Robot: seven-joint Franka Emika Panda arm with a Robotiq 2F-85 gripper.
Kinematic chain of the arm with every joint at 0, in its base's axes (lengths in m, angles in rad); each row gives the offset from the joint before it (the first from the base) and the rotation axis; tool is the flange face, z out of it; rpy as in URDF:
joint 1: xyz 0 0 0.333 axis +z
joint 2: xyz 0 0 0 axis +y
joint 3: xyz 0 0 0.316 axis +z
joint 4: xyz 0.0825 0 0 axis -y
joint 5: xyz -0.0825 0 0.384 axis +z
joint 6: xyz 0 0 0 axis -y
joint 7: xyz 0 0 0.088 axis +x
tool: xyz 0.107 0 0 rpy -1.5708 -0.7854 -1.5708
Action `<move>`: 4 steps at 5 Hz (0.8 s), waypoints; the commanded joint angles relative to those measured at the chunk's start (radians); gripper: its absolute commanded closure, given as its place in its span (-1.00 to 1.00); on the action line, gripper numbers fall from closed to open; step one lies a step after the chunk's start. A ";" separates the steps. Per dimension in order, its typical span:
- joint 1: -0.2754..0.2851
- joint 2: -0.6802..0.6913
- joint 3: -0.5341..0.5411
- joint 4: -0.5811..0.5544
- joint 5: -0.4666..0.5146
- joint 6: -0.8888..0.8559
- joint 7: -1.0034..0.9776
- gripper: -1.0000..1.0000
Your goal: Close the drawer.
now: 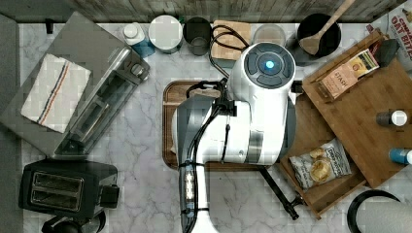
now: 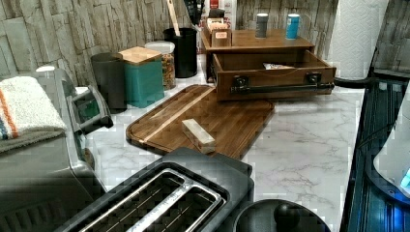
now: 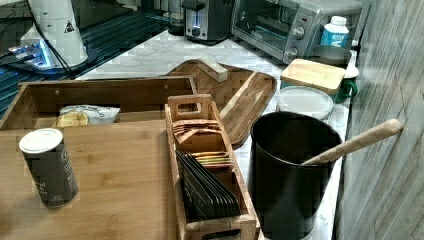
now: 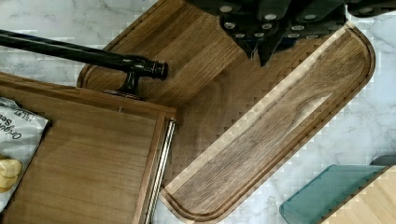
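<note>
Top view's right: drawer (image 1: 318,141) pulled out, snack bag (image 1: 320,165) inside. Left view: bar handle (image 2: 283,88) overhangs serving tray (image 2: 203,121); off-centre push could jam the slides. Wrist view: hand (image 4: 257,49) above tray, fingers pressed nearly together, may miss handle

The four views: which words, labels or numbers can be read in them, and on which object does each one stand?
"OAT BIT", cut off by the frame edge: on the red package at the top view's right.
"STASH": on the brown box on the bamboo top.
"Organ", partial: on the snack bag in the drawer.
The dark can, the blue bottle and the warning sign on the robot base carry print too blurred to read.
</note>
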 commanded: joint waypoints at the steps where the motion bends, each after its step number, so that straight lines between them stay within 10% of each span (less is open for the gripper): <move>1: -0.003 0.000 -0.003 0.000 0.002 0.000 0.000 1.00; 4: 0.051 -0.084 0.059 -0.249 -0.007 0.245 -0.096 1.00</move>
